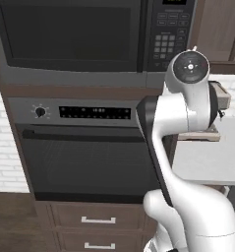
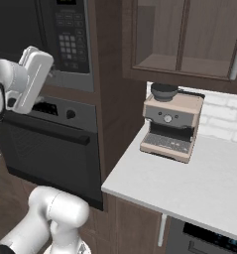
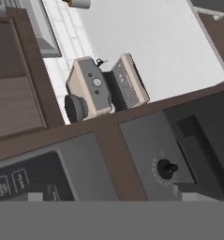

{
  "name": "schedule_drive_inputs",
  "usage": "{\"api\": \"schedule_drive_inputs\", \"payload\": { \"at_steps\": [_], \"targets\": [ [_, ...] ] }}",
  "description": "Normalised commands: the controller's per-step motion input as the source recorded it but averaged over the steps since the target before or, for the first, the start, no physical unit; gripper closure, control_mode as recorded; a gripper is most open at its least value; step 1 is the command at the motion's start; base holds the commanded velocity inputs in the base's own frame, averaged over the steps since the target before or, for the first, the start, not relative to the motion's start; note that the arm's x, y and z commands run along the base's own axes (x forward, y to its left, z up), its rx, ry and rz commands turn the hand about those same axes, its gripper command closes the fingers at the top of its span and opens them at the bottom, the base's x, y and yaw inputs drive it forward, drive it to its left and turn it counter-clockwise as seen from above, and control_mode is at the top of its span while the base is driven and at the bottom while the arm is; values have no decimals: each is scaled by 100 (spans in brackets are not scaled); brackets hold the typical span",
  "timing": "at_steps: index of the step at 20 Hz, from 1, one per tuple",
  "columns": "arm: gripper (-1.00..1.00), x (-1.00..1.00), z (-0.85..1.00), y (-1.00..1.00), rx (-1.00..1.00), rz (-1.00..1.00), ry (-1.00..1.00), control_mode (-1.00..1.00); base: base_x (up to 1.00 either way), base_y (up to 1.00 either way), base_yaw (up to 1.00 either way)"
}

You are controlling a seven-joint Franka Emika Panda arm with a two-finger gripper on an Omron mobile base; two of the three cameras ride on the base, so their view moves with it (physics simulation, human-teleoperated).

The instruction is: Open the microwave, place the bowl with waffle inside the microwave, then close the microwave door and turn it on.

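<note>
While the white arm with dark joints (image 1: 180, 123) rears up in front of the wall of appliances, its hand sits high beside the large grey-black built-in microwave (image 1: 89, 39), level with the button keypad panel (image 1: 169, 34) on the microwave's right side. The wide dark-glass microwave door (image 1: 70, 34) is shut flat against the front, to the left of the hand. The fingers themselves are hard to make out: in the right base view the hand's white block covers them, and I cannot tell whether they are spread or pressed together. Below the microwave is the wider black oven with a round knob (image 1: 89, 152), its door closed too. In the hand view one corner of the keypad (image 3: 19, 180) is cut off at the lower left and an oven knob (image 3: 166, 168) shows at the lower right. To the right, on the pale grey bench (image 2: 189, 183), stands a beige espresso machine with a dark top (image 2: 170, 126), well apart from the hand.
</note>
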Motion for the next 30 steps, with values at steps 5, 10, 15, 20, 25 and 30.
{"api": "schedule_drive_inputs", "payload": {
  "at_steps": [5,10,15,20,25,30],
  "targets": [
    [-100,8,0,-12,0,0,-9,-100,0,0,0],
    [-100,24,0,0,0,0,0,-100,0,0,0],
    [-100,38,0,2,0,0,0,-100,0,0,0],
    [-100,32,0,11,0,0,0,-100,0,0,0],
    [-100,32,-9,9,0,1,0,-100,0,0,0],
    [-100,25,-18,0,0,4,-1,-100,0,0,0]
  ]
}}
